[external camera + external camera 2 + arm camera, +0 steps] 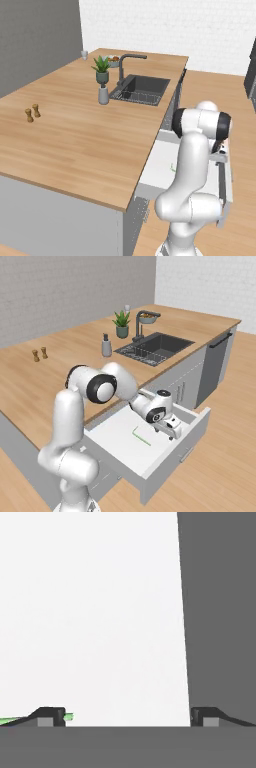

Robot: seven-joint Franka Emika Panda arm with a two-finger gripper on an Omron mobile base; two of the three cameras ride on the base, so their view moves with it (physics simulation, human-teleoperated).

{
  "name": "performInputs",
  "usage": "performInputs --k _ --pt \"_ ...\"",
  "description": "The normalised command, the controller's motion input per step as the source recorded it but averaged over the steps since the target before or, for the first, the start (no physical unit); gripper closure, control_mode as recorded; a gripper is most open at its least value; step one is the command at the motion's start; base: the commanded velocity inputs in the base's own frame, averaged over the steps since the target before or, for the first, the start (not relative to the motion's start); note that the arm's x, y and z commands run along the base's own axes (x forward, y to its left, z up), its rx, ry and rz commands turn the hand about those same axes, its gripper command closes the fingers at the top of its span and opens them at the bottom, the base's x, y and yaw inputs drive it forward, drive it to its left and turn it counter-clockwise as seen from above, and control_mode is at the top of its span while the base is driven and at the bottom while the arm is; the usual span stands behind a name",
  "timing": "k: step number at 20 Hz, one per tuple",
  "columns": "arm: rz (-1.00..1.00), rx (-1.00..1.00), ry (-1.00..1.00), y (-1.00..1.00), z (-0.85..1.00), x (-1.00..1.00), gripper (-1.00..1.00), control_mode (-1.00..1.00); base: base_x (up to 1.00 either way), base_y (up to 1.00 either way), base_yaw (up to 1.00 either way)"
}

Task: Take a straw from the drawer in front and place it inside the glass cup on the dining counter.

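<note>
The drawer (120, 432) stands pulled out, white inside, and shows beside my arm as the drawer (159, 169). The green straw (141, 436) lies flat on its floor; a short piece of the straw (173, 167) peeks past my arm. My gripper (172, 432) hangs open low inside the drawer, just right of the straw. In the hand view the gripper (127, 719) is wide open over the white floor, and the end of the straw (68, 716) pokes past the left fingertip (49, 716). The glass cup (84, 54) stands at the far end of the dining counter (75, 135).
A sink (141, 89) with a dark faucet is set in the counter. Around it are a potted plant (102, 70), a soap bottle (103, 95) and a fruit bowl (114, 60). Two small shakers (32, 113) stand at the left. The drawer's grey wall (220, 612) is close on the right.
</note>
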Motion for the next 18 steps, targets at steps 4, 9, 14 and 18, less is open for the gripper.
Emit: performInputs --k 4,9,14,18 --pt "-0.15 -0.11 0.00 -1.00 -0.02 0.00 -1.00 -1.00 0.00 0.00 0.00" --pt "-0.01 -0.02 -0.07 -0.39 0.34 -0.14 -1.00 -1.00 0.00 0.00 0.00" --pt "0.20 0.00 -0.04 0.81 0.73 -0.11 -1.00 -1.00 0.00 0.00 0.00" --pt "0.28 0.00 0.01 1.00 0.33 0.00 -1.00 -1.00 0.00 0.00 0.00"
